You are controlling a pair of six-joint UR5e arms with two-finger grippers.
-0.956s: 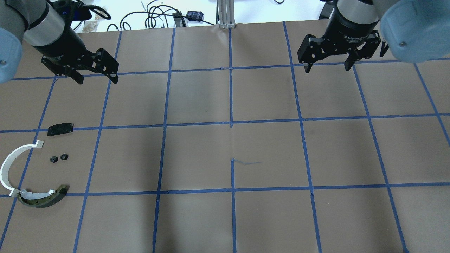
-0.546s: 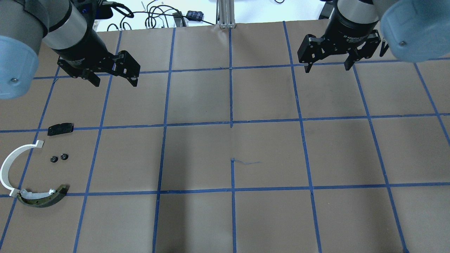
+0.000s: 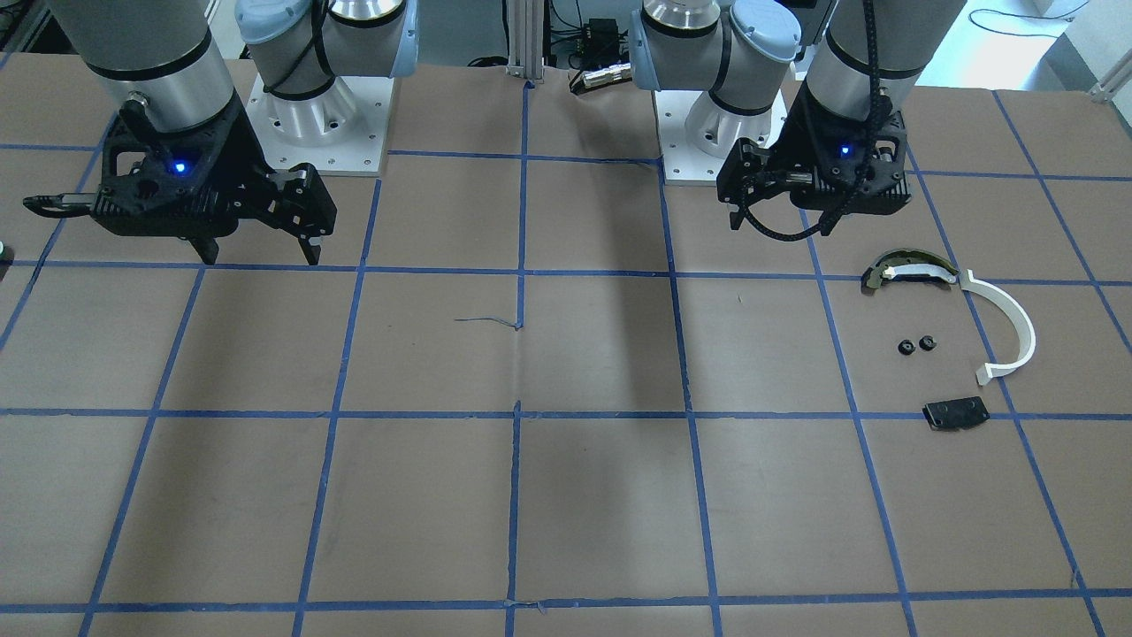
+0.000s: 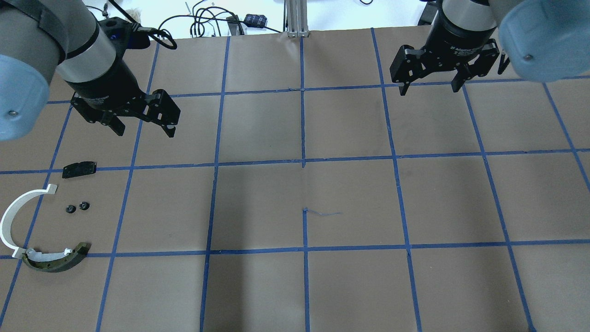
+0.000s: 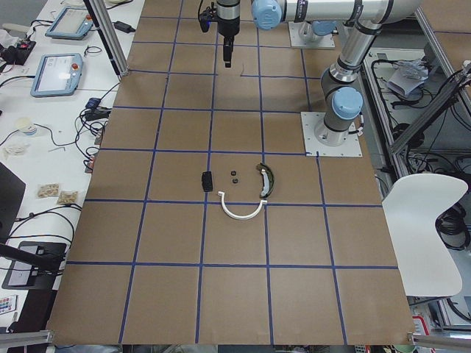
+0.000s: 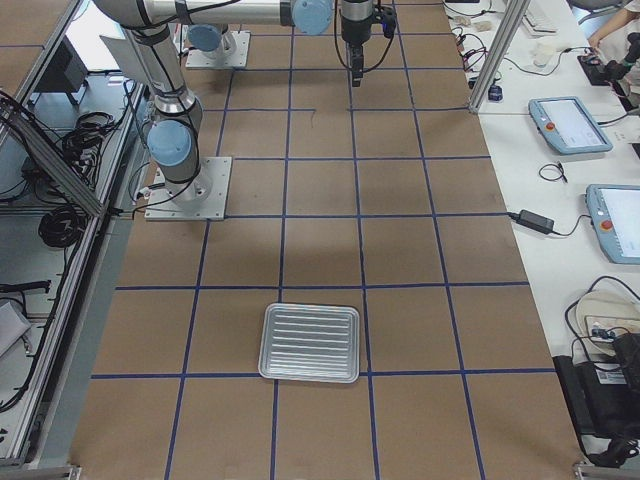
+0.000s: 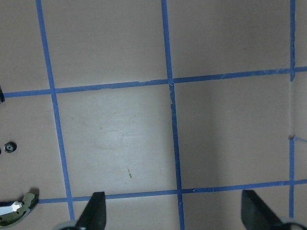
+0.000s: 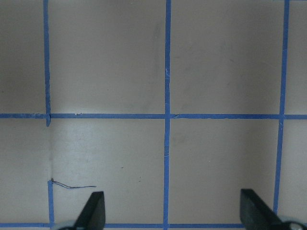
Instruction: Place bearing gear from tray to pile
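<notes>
The pile lies at the table's left in the overhead view: a thin white half-ring strip (image 4: 10, 216), a dark curved piece with a white band (image 4: 57, 260), a flat black plate (image 4: 79, 168) and two small black gears (image 4: 77, 207). It also shows in the front view, with the gears (image 3: 915, 345) at its middle. My left gripper (image 4: 146, 133) hangs open and empty above the table, beyond and to the right of the pile. My right gripper (image 4: 429, 91) hangs open and empty at the far right. A ribbed metal tray (image 6: 310, 343) shows only in the exterior right view, with nothing seen in it.
The brown table (image 4: 304, 193) carries a blue tape grid. Cables (image 4: 203, 23) and a metal post (image 4: 295, 18) lie beyond its far edge. The left wrist view catches one gear (image 7: 8, 147) and the curved piece's end (image 7: 14, 213) at its left edge.
My left arm has swung right and then nearer over the table, gripper still open. The right arm and the pile have not moved.
</notes>
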